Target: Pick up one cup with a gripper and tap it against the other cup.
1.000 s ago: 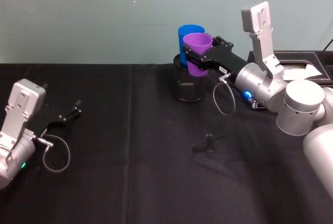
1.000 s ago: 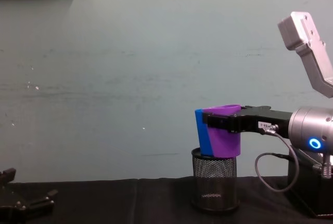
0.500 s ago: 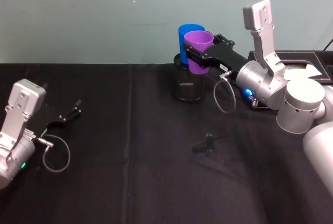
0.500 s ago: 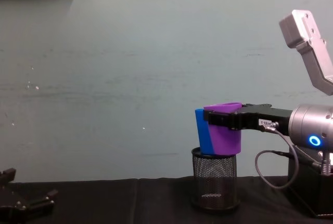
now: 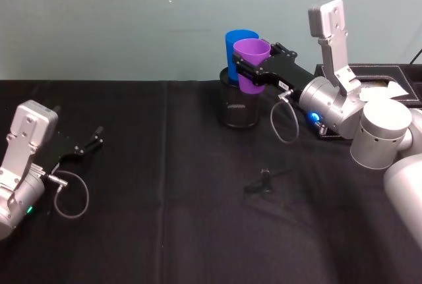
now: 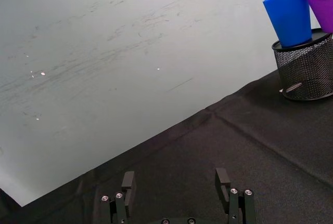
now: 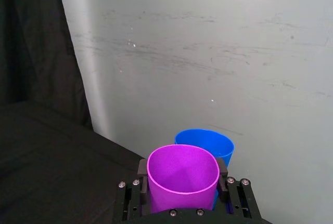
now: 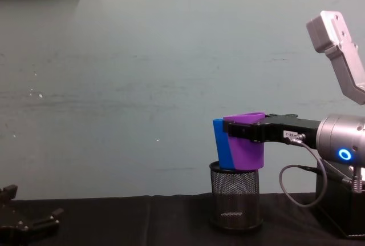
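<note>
One black-clothed table (image 5: 198, 231), teal wall (image 5: 132, 20) | right hand (image 5: 256, 66) pinches purple cup (image 5: 252, 52) | left hand (image 5: 94, 138) spread

A black mesh pen holder (image 5: 239, 109) stands upright near the back of the surface (image 5: 165, 225), which is covered by a black cloth with a crease running front to back. Nearer the front, well apart from the holder, lies a small black object (image 5: 264, 182), too small to identify. A black tray (image 5: 369, 73) holding white paper (image 5: 394, 89) sits at the back right. Behind is a scuffed pale green wall (image 5: 119, 20).
</note>
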Robot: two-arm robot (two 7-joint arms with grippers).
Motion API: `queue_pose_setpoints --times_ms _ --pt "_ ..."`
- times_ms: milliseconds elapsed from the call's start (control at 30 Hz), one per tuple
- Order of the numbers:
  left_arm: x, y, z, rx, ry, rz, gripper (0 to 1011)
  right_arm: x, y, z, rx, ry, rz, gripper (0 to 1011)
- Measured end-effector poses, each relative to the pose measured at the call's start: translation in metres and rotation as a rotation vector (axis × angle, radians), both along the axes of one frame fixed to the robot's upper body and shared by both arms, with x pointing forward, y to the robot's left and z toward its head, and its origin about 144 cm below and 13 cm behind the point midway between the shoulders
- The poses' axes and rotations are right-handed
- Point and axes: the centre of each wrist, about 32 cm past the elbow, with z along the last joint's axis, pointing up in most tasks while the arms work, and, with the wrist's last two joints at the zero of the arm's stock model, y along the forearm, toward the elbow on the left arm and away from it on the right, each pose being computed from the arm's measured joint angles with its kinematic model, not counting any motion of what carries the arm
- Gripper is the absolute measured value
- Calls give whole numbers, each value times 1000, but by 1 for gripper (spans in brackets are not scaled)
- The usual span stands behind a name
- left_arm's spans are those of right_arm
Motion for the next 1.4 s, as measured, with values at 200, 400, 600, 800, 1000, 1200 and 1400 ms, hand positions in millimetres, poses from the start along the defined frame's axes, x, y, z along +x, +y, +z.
queue_pose_setpoints --times_ms 200,400,600,800,1000,1200,1400 --pt "0 0 0 0 0 0 1000 0 0 0 -1 0 0 741" --pt "0 0 0 0 0 0 1000 0 0 0 -2 0 1 741" --pt "0 0 0 0 0 0 1000 0 0 0 -3 0 1 741" --pt "0 0 0 0 0 0 1000 0 0 0 -3 0 1 741" --pt "0 0 0 0 0 0 1000 0 0 0 -3 0 1 741" --pt "0 0 0 0 0 0 1000 0 0 0 -3 0 1 741" --pt "0 0 0 0 0 0 1000 0 0 0 -3 0 1 741"
